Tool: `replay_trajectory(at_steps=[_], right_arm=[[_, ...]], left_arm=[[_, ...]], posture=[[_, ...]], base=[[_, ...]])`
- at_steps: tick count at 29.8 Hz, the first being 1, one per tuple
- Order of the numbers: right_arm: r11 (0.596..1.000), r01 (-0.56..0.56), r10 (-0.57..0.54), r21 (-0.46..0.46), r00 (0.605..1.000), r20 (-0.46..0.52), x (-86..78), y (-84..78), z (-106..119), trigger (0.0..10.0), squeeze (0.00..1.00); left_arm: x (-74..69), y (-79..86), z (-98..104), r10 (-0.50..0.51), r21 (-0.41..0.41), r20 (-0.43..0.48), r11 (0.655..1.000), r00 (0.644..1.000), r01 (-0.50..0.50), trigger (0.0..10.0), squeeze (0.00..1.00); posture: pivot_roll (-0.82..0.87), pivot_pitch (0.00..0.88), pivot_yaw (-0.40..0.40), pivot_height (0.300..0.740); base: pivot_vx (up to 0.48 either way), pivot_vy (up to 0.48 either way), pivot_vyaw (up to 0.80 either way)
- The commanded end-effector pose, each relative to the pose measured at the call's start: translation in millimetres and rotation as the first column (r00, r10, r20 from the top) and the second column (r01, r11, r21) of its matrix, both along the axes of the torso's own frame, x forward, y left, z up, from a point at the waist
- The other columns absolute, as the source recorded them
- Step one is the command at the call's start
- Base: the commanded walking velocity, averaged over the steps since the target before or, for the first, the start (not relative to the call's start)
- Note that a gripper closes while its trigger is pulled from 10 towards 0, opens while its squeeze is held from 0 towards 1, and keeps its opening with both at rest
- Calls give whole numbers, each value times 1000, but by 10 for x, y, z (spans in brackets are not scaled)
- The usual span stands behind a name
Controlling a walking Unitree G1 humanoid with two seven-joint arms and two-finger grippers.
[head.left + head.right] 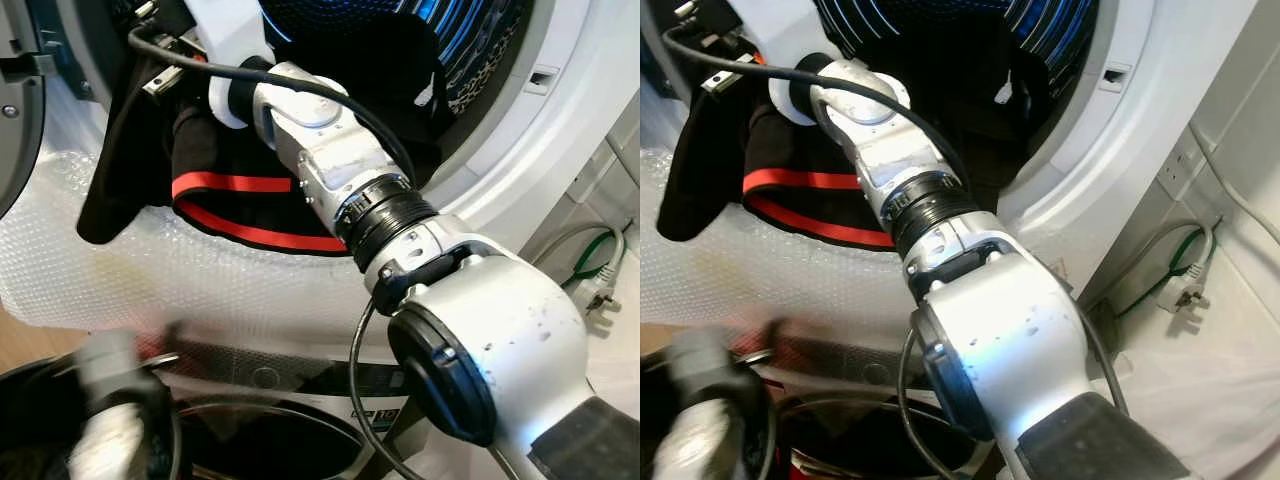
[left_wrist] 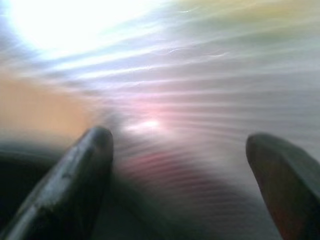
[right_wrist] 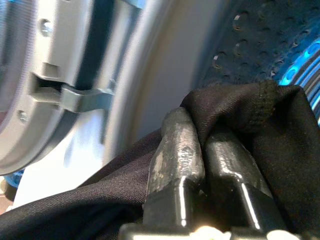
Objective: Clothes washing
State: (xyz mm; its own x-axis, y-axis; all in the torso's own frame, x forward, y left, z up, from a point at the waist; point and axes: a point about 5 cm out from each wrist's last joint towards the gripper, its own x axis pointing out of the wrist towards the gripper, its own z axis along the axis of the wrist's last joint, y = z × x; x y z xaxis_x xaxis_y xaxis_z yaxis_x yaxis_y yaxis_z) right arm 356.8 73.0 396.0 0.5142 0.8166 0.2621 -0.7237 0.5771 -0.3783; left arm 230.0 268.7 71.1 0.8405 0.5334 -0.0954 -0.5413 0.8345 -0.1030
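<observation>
A home laundry corner: front-loading washing machine (image 1: 560, 110), wall plug (image 1: 1181, 290), wooden floor (image 1: 30, 345).

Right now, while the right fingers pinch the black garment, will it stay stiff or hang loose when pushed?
Probably floppy: the black garment drapes over the drum's rim. It bunches around the right gripper, so likely soft and light.
</observation>
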Motion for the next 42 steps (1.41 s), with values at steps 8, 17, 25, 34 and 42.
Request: replay_trajectory(at_steps=[8,17,25,34,42], right_arm=[[1000,21,-22,22,999,31,1,-54,118,0,0],[999,25,-25,37,1000,14,18,-64,82,0,0],[999,31,-31,44,1000,-2,40,-83,45,0,0],[983,165,-170,87,983,66,67,-224,297,0,0],[833,536,-552,139,823,132,275,-866,580,0,0]], left_arm=[[-342,-51,-282,28,-20,-185,999,982,-33,10000,0],[-112,-828,306,-669,140,37,739,743,659,10000,0],[-358,-1189,637,-974,75,-77,206,211,976,10000,0],[-96,-1458,773,-989,136,-133,50,68,989,10000,0],[-11,-1561,671,-974,99,-114,185,196,978,10000,0]], posture=[[207,0,-135,740],[207,0,-121,740],[214,0,-109,740],[226,0,-99,740],[230,0,-127,740]], base=[[0,0,0],[0,0,0],[0,0,0],[0,0,0],[0,0,0]])
